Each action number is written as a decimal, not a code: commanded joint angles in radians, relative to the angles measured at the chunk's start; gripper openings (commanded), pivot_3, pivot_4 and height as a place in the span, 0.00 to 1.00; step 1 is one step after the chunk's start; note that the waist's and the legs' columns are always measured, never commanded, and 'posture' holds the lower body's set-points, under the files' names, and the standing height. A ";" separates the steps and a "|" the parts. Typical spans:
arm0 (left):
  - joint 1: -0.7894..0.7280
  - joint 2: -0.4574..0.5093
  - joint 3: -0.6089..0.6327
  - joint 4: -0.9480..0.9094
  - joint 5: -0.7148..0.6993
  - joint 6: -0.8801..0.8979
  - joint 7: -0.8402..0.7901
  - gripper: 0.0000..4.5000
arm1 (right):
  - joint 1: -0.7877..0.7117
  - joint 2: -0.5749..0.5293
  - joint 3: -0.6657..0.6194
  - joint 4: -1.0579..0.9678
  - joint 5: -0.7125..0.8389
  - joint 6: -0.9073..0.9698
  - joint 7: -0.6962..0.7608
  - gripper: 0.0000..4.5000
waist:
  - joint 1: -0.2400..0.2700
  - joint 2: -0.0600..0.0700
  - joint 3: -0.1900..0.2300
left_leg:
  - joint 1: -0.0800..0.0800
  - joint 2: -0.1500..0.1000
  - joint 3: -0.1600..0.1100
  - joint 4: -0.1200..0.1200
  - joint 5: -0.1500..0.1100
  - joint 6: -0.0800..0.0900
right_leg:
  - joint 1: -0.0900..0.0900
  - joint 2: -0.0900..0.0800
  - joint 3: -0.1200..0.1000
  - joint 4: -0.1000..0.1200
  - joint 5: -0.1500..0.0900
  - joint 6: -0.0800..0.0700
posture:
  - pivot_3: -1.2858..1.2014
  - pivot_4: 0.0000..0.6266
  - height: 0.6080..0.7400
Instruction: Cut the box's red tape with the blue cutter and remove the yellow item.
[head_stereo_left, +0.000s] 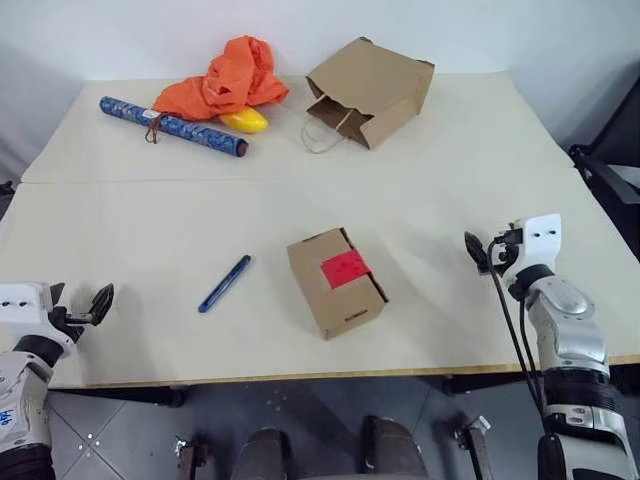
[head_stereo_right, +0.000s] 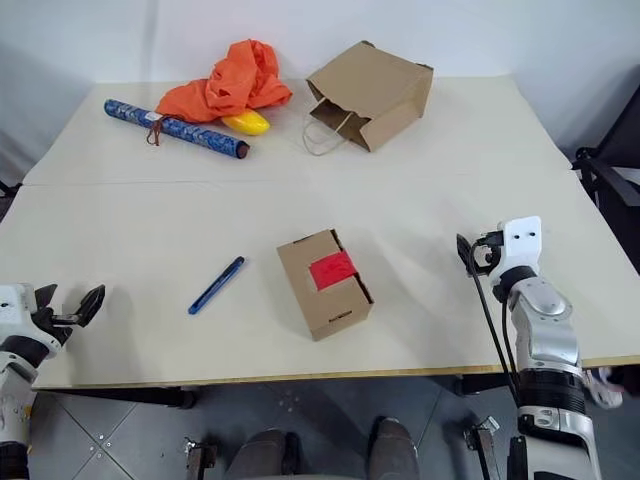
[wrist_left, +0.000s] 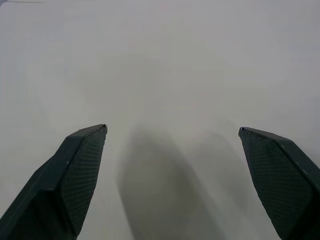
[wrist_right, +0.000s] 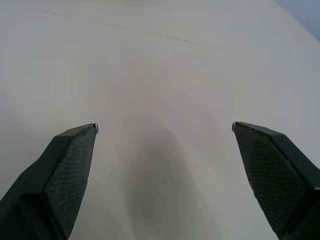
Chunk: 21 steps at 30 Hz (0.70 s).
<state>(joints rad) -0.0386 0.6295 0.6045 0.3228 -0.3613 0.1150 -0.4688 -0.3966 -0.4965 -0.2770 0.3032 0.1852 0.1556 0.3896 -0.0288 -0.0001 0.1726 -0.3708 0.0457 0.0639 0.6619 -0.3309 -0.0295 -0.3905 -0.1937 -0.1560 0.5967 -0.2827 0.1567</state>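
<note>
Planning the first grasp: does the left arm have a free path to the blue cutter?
Probably yes. The left gripper is open, and only bare table lies between it and the blue cutter; the box sits beyond.

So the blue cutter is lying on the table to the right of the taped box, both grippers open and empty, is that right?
Not quite. The blue cutter lies to the left of the box, not the right, as the left eye view shows. The rest holds: the red tape is on the box, and the left gripper and right gripper are open and empty.
</note>
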 joint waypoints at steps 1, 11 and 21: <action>-0.016 0.013 -0.005 -0.030 -0.002 -0.009 0.002 1.00 | 0.016 -0.028 0.012 -0.065 -0.009 0.030 0.007 1.00 | 0.000 0.000 0.000 | 0.000 0.000 0.000 0.000 0.000 0.000 | 0.000 0.000 0.000 0.000 0.000 0.000 | 0.52 0.24 1.00; -0.088 0.035 -0.103 -0.094 0.017 0.008 -0.056 1.00 | 0.117 -0.090 0.066 -0.318 0.025 0.215 0.107 0.96 | 0.002 0.000 0.000 | 0.000 0.000 0.000 0.000 0.000 0.000 | -0.001 0.000 0.000 0.001 0.000 0.000 | 0.52 0.24 1.00; -0.365 0.047 -0.277 -0.043 -0.017 0.105 -0.247 0.37 | 0.218 -0.221 0.077 -0.636 0.185 0.457 0.297 0.26 | 0.017 -0.002 0.000 | -0.001 0.000 0.001 0.002 -0.001 0.000 | -0.001 0.000 0.001 0.001 0.000 0.000 | 0.52 0.24 1.00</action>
<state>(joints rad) -0.3800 0.6531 0.3424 0.2855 -0.3694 0.2158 -0.6756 -0.1862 -0.6946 -0.1940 -0.2510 0.3251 0.5719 0.6491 -0.0119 -0.0016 0.1727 -0.3717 0.0460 0.0649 0.6633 -0.3314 -0.0294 -0.3912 -0.1925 -0.1556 0.5969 -0.2826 0.1565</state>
